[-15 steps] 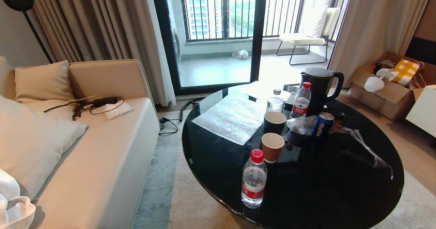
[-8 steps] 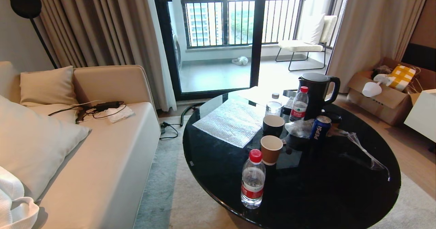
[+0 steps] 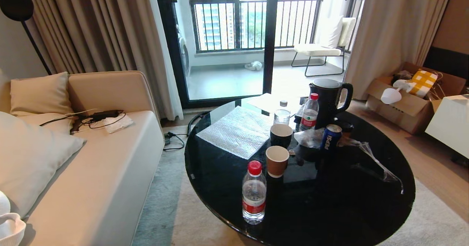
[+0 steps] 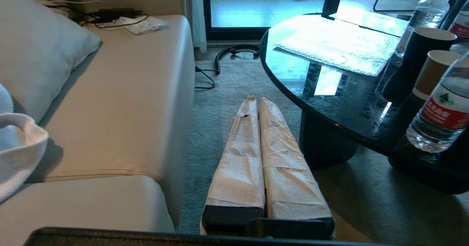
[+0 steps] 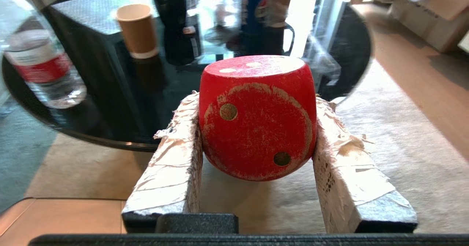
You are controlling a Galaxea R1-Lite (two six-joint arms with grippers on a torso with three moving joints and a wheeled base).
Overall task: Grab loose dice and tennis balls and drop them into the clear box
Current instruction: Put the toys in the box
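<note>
In the right wrist view a scuffed red die (image 5: 258,118) with dot pips sits between the taped fingers of my right gripper (image 5: 256,101), which is shut on it above the pale rug, just off the rim of the round black table (image 5: 110,103). My left gripper (image 4: 257,101) is shut with nothing in it, its taped fingers pressed together over the grey carpet between sofa and table. Neither gripper shows in the head view. The tennis balls and the clear box are out of view.
The black table (image 3: 348,202) carries a water bottle (image 3: 254,193), a paper cup (image 3: 277,160), a dark mug (image 3: 281,135), a Pepsi can (image 3: 331,137), a kettle (image 3: 328,99) and a bubble-wrap sheet (image 3: 234,130). A beige sofa (image 3: 91,172) stands left, a cardboard box (image 3: 403,103) far right.
The head camera has moved: the whole room first slid a little down, then to the left in the picture. Nothing on the table or sofa has shifted on its own.
</note>
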